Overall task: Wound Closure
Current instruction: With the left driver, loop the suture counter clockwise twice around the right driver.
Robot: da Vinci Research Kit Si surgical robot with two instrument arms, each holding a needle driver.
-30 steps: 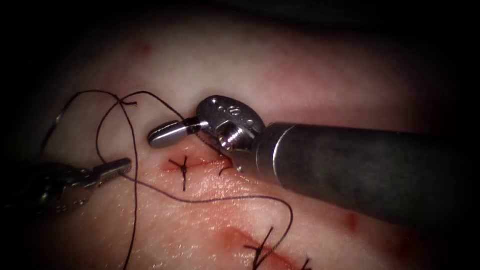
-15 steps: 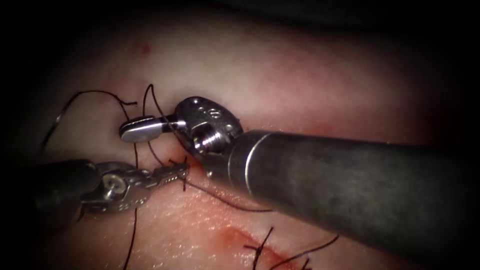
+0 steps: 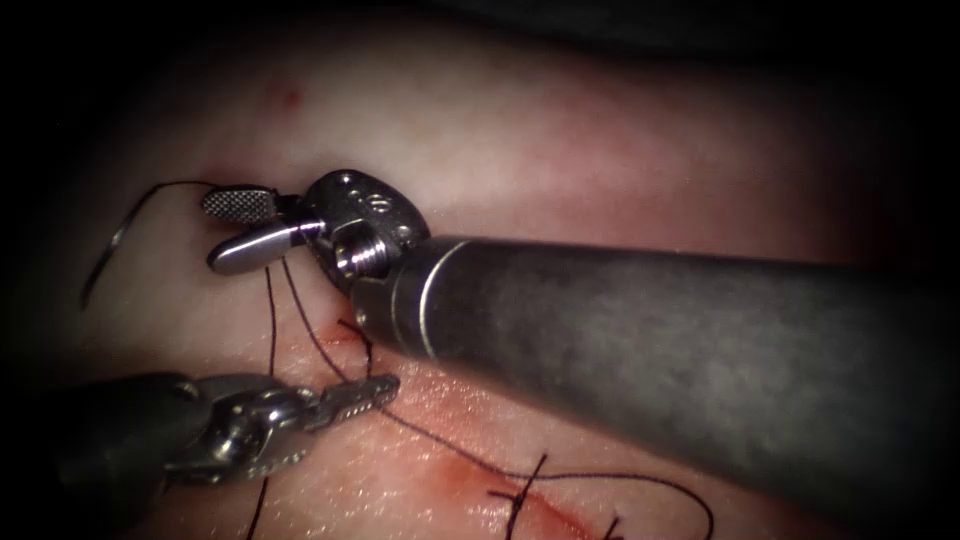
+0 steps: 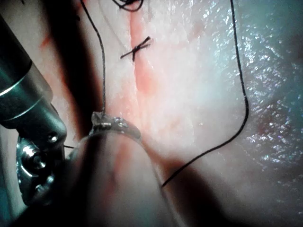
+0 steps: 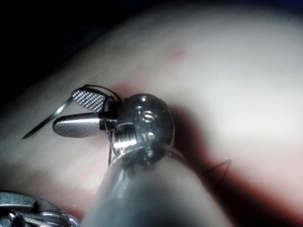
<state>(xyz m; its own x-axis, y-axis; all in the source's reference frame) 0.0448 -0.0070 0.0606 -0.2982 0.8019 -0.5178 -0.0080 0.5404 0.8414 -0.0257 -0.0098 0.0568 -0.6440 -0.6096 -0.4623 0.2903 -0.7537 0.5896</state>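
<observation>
The right arm's shiny metal tool (image 3: 232, 226) has its two jaws spread apart, with nothing held between them. Dark thin thread (image 3: 283, 300) hangs down just under it. The left arm's small grey tool (image 3: 365, 393) is clenched on that dark thread, right below the red cut (image 3: 335, 338) in the pale pink tissue (image 3: 600, 160). The thin curved silver needle (image 3: 105, 262) lies free on the tissue, left of the cut, and no tool holds it. A dark knotted stitch (image 3: 515, 500) crosses another red cut lower down.
</observation>
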